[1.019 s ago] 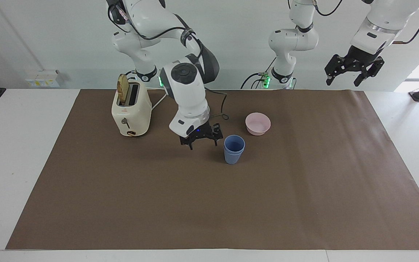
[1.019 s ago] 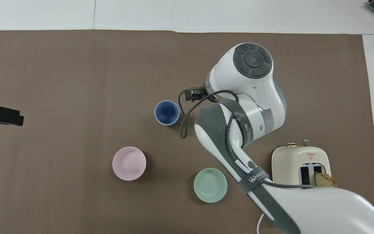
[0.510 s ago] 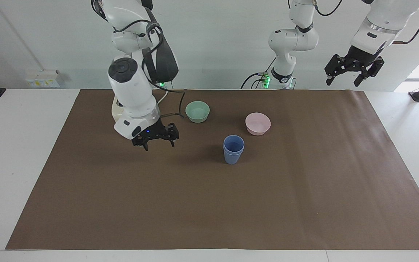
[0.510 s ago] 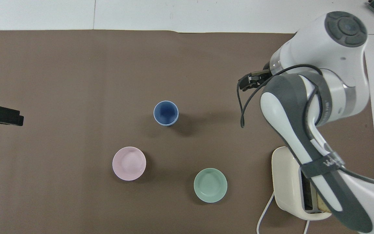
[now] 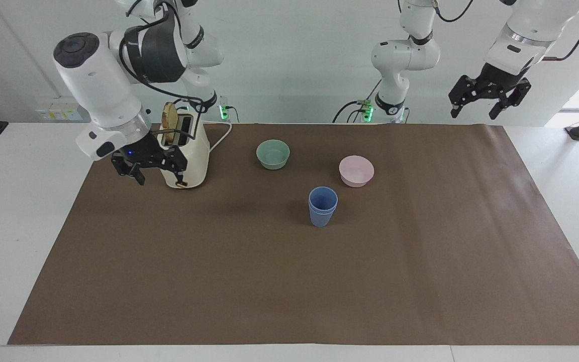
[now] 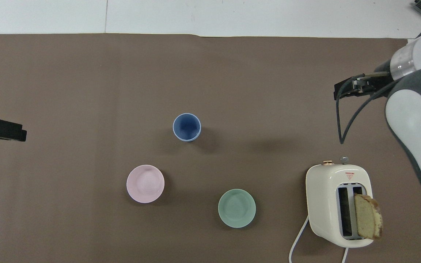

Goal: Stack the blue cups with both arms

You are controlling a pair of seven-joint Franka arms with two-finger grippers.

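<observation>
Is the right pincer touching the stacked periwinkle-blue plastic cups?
Apart. The facing view shows the right pincer open in front of the cream toaster, with bare brown mat between it and the blue cups.

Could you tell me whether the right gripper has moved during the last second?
Yes. The right gripper has swung away from the stacked blue cups and now hangs open by the toaster.

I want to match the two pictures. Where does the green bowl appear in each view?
Facing view: the green bowl is above the middle, between the toaster and the pink bowl.
Overhead view: the green bowl is low, between the toaster and the pink bowl.
Shared landmark: the stacked blue cups, farther from the robots than the bowl.
</observation>
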